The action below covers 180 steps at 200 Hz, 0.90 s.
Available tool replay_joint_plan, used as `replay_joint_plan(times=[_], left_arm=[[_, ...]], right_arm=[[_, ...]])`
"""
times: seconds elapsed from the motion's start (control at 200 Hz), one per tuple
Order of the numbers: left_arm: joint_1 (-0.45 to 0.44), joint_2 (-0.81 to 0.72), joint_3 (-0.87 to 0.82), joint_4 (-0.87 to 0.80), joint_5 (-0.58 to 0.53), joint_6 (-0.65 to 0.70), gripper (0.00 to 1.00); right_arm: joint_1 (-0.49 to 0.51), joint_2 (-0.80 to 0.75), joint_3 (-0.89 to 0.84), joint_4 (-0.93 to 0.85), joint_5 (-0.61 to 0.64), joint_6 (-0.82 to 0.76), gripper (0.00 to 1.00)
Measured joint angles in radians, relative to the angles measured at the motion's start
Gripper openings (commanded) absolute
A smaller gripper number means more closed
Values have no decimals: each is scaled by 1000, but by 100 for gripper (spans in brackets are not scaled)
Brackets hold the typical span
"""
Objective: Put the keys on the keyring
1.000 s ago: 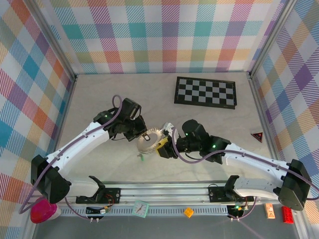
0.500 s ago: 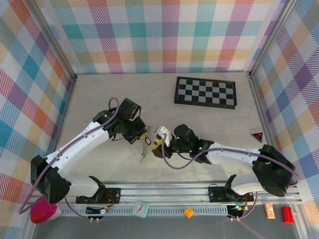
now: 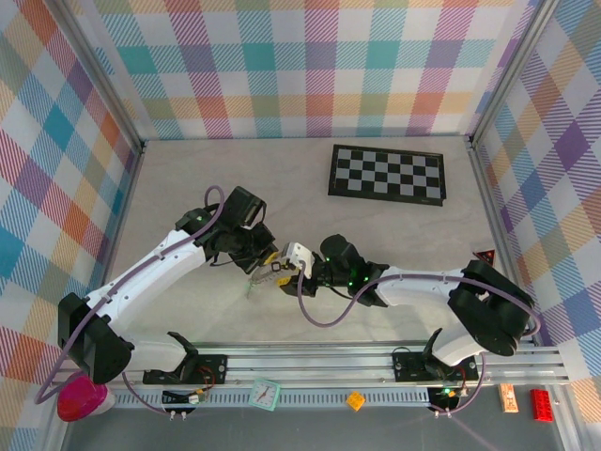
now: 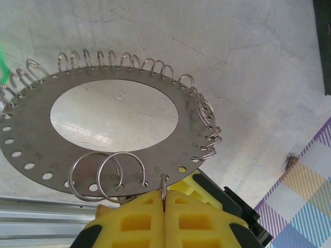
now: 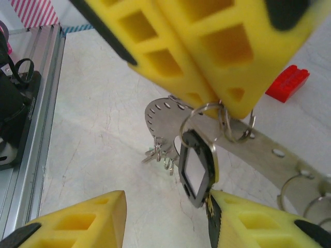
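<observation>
The keyring (image 4: 41, 121) is a flat silvery disc with a wide hole and several small wire loops along its rim. My left gripper (image 4: 164, 199) is shut on one small loop at the disc's near edge and holds the keyring (image 5: 258, 142) off the table. The black-headed key (image 5: 196, 168) hangs from a loop just below those yellow pads. My right gripper (image 5: 165, 219) is open around it, and the key head rests against its right finger (image 5: 258, 225). A green scrap (image 4: 2, 62) shows at the disc's far rim. In the top view both grippers (image 3: 266, 261) (image 3: 293, 265) meet mid-table.
A checkerboard (image 3: 387, 173) lies at the back right. A red triangle (image 3: 485, 256) sits by the right wall. A small red block (image 5: 287, 82) lies on the table beyond the keyring. The metal rail (image 3: 310, 362) runs along the near edge.
My right gripper has slid left up to the left gripper and opened wider. The keyring has turned from face-up to edge-on in the top view.
</observation>
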Motion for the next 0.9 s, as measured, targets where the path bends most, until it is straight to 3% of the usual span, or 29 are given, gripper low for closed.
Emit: replay_joint_plan(times=[0.48, 0.9], left_arm=[[-5, 0, 0, 0, 33, 2, 0], [-6, 0, 0, -2, 34, 8, 0]], right_arm=[[-1, 0, 2, 26, 24, -1, 41], [-2, 0, 18, 43, -16, 6, 6]])
